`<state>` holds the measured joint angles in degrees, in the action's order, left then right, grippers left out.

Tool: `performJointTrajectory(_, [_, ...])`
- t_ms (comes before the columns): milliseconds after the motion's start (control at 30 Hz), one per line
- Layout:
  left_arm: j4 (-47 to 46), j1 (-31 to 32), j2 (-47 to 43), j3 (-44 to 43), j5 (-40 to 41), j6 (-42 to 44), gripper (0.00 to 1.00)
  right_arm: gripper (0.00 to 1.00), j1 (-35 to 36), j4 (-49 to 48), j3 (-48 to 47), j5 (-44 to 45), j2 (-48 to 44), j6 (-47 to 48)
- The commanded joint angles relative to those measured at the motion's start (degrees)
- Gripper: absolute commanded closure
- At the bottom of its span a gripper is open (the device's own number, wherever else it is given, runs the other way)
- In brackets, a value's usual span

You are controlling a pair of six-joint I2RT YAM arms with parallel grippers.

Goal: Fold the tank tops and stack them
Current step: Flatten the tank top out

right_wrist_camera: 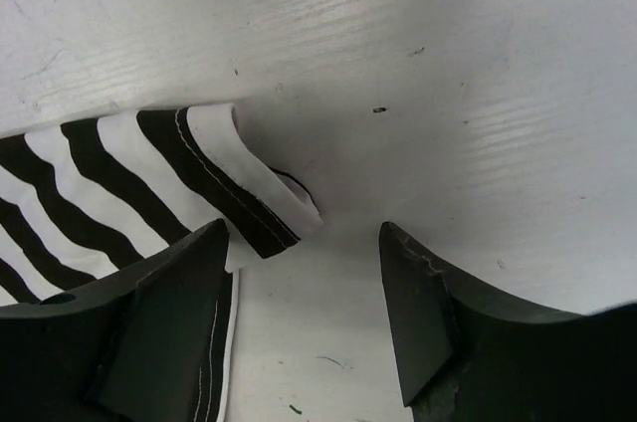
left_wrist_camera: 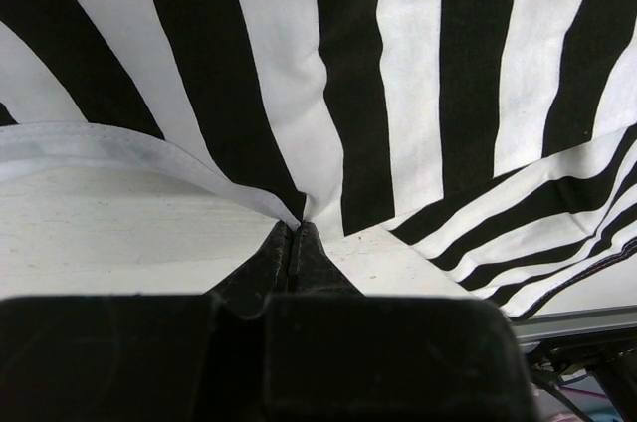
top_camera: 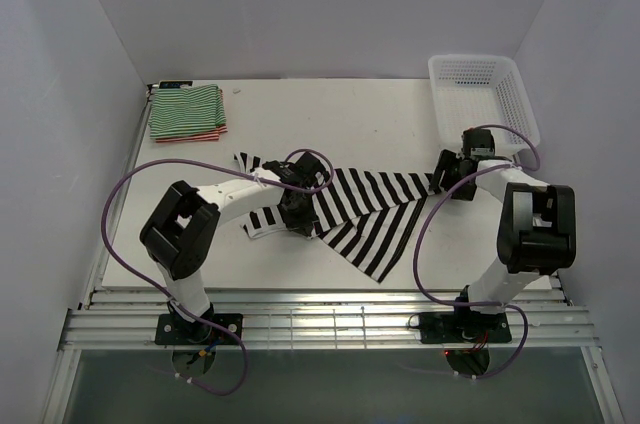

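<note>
The black-and-white striped tank top [top_camera: 365,204] lies spread and rumpled across the middle of the table. My left gripper [top_camera: 298,216] is shut on a pinch of this cloth near its left part; in the left wrist view the gripper [left_wrist_camera: 297,230] has gathered the fabric [left_wrist_camera: 348,64] into a fold at its tip. My right gripper [top_camera: 445,179] is at the top's right end. It stands open [right_wrist_camera: 304,243], low over the table, with a hemmed corner [right_wrist_camera: 249,183] lying between the jaws close to the left finger [right_wrist_camera: 189,273]. At the back left the green-and-white tank top [top_camera: 185,109] lies folded on the red-and-white one [top_camera: 192,137].
A white lattice basket [top_camera: 485,94] stands at the back right, just behind my right arm. White walls close the table in on the left, back and right. A slatted rail [top_camera: 330,324] runs along the near edge by the arm bases.
</note>
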<state>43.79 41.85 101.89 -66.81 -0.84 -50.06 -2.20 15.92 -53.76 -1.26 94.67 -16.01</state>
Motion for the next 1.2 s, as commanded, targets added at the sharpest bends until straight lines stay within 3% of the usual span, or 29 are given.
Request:
performJointTrajectory(0, [1.12,-0.27,-2.57,-0.17,-0.04,-0.47,1.0,0.33,-0.18,-2.03,-2.67,0.99,1.47,-1.92])
performJointTrajectory(133, [1.65,-0.45,-2.83,-0.52,1.8,-0.74,1.0,0.62,-0.18,-2.56,-2.49,0.64,2.44,-2.8])
performJointTrajectory(300, [2.0,-0.71,-3.1,-0.61,2.25,-1.0,1.0,0.76,-0.18,-2.56,-2.4,0.64,2.97,-3.15])
performJointTrajectory(333, [2.0,-0.71,-3.18,-0.61,2.51,-1.09,1.0,0.9,-0.26,-2.39,-2.4,0.29,2.97,-3.15])
performJointTrajectory(367, [2.09,-0.71,-3.18,-0.69,2.69,-1.09,1.0,0.92,-0.26,-2.56,-2.4,-0.06,2.89,-3.15])
performJointTrajectory(667, [4.37,-2.73,-7.74,-6.39,6.46,-0.39,1.0,0.92,-0.26,-0.2,-4.33,-2.78,-7.12,-1.57])
performJointTrajectory(933, [7.53,-7.12,-19.87,-12.02,13.84,1.37,1.0,0.92,-0.18,8.75,-7.67,-6.74,-28.47,1.68])
performJointTrajectory(1167, [10.7,-8.45,-30.95,-23.18,21.84,6.81,1.0,0.92,-0.18,16.93,-19.6,-12.54,-42.45,3.53])
